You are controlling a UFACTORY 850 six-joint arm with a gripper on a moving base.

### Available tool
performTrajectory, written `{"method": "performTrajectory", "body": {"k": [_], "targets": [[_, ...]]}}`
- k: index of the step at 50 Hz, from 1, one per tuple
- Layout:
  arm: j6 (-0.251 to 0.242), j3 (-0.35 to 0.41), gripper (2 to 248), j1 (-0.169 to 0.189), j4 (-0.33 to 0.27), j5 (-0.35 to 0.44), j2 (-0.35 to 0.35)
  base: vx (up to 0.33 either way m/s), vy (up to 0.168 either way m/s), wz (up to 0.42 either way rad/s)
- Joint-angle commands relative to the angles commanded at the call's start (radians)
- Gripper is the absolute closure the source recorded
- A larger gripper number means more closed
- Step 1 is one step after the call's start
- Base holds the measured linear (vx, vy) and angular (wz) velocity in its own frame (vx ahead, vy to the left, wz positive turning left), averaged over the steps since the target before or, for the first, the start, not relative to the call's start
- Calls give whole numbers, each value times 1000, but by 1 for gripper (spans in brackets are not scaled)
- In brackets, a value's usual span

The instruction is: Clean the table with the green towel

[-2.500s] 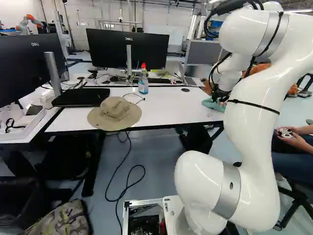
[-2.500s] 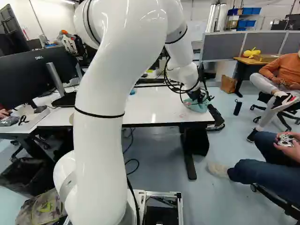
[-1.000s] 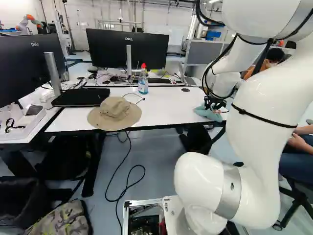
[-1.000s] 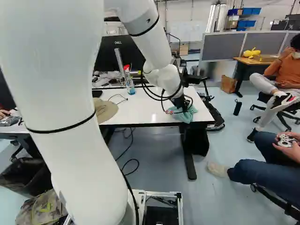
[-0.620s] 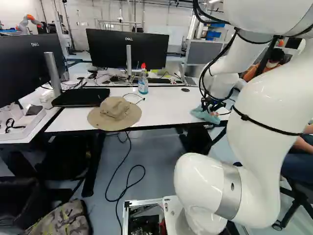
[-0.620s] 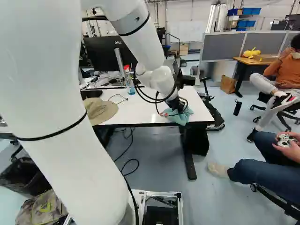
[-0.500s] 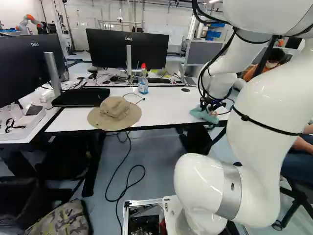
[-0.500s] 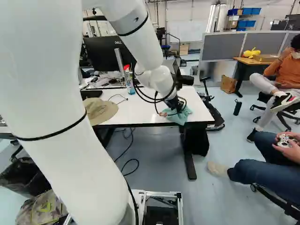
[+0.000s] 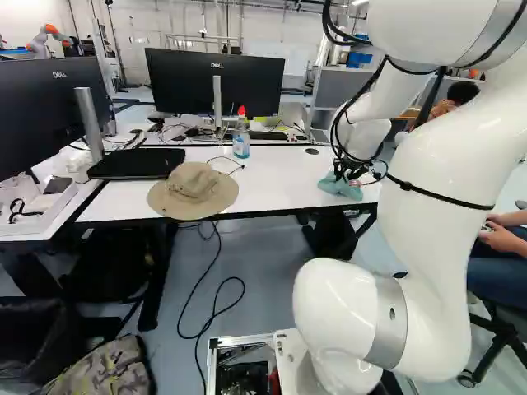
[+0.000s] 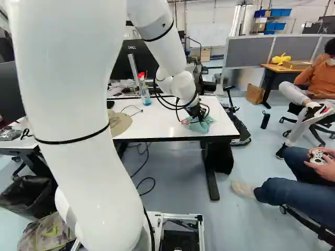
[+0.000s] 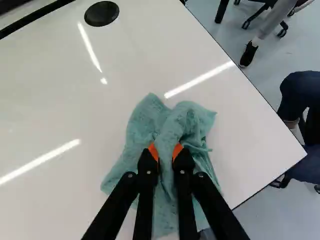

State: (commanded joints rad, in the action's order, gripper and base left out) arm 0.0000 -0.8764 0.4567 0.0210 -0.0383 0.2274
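Note:
Near the right end of the white table [image 9: 280, 177], my gripper [image 9: 352, 174] points down onto the green towel [image 9: 339, 187]. In the right base view the gripper [image 10: 198, 116] stands over the towel [image 10: 201, 126], close to the table's front edge. The wrist view shows the gripper [image 11: 166, 152] shut on a bunched fold of the towel [image 11: 142, 122], an orange pad on either side of it. The rest of the cloth spreads around the fingers on the tabletop; the fingers hide part of it.
A tan hat [image 9: 193, 191] lies at the table's front edge. Behind it are a spray bottle [image 9: 241, 138], a black laptop [image 9: 136, 163], a monitor [image 9: 185, 82] and thin cables. A round black cap [image 11: 101, 13] sits in the tabletop. Another robot [image 9: 48, 36] stands far back.
Over the last seconds the arm has swung, carrying the towel leftward along the table from nearer its right end. In the last half second the towel has shifted slightly farther from the front edge. The base stays put.

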Motion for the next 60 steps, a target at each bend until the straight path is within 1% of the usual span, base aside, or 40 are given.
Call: {"method": "performTrajectory", "body": {"k": [18, 36, 46, 60], "targets": [[0, -99, 203, 5, 0, 0, 82, 0, 0, 0], [0, -184, 203, 32, 0, 0, 151, 0, 0, 0], [0, -187, 203, 35, 0, 0, 152, 0, 0, 0], [0, -180, 203, 35, 0, -4, 121, 0, 0, 0]]}}
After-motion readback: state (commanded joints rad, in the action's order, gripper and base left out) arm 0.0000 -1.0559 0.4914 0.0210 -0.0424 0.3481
